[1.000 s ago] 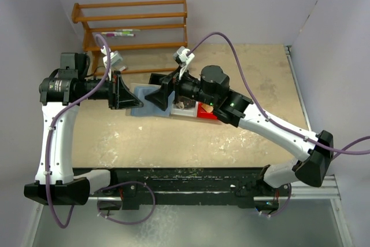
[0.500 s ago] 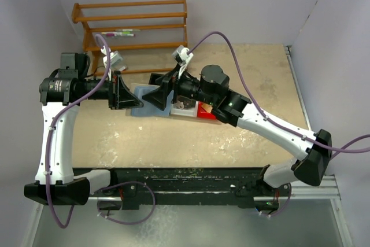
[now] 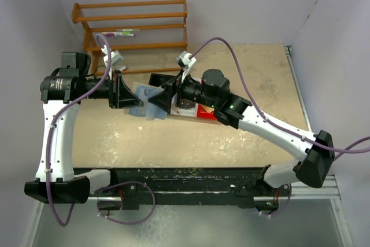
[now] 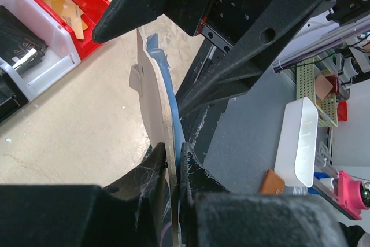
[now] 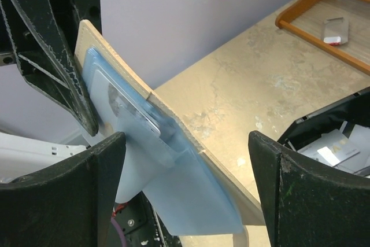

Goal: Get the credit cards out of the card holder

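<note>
The card holder [image 3: 143, 98] is held up above the table, open, tan outside [image 4: 151, 96] with bluish clear sleeves [image 4: 168, 88] inside. My left gripper [image 3: 132, 94] is shut on its edge [image 4: 173, 155]. In the right wrist view the tan cover [image 5: 199, 143] slants down and the sleeves [image 5: 191, 201] hang off it. A pale credit card [image 5: 118, 103] sits in one sleeve. My right gripper [image 3: 152, 89] is open and empty, its jaws wide on either side of the hanging sleeves [image 5: 188, 186], not touching them. Its black fingers [image 4: 147, 1] fill the top of the left wrist view.
A red bin [image 3: 206, 111] and a white bin [image 4: 40, 65] holding loose cards and black items sit on the table under the right arm. A wooden rack [image 3: 130, 27] stands at the back left. A dark bin [image 5: 338, 137] with cards is left of the white bin.
My right gripper has come down a little. The holder's sleeves now fan out and hang lower. The left gripper has kept its place and grip.
</note>
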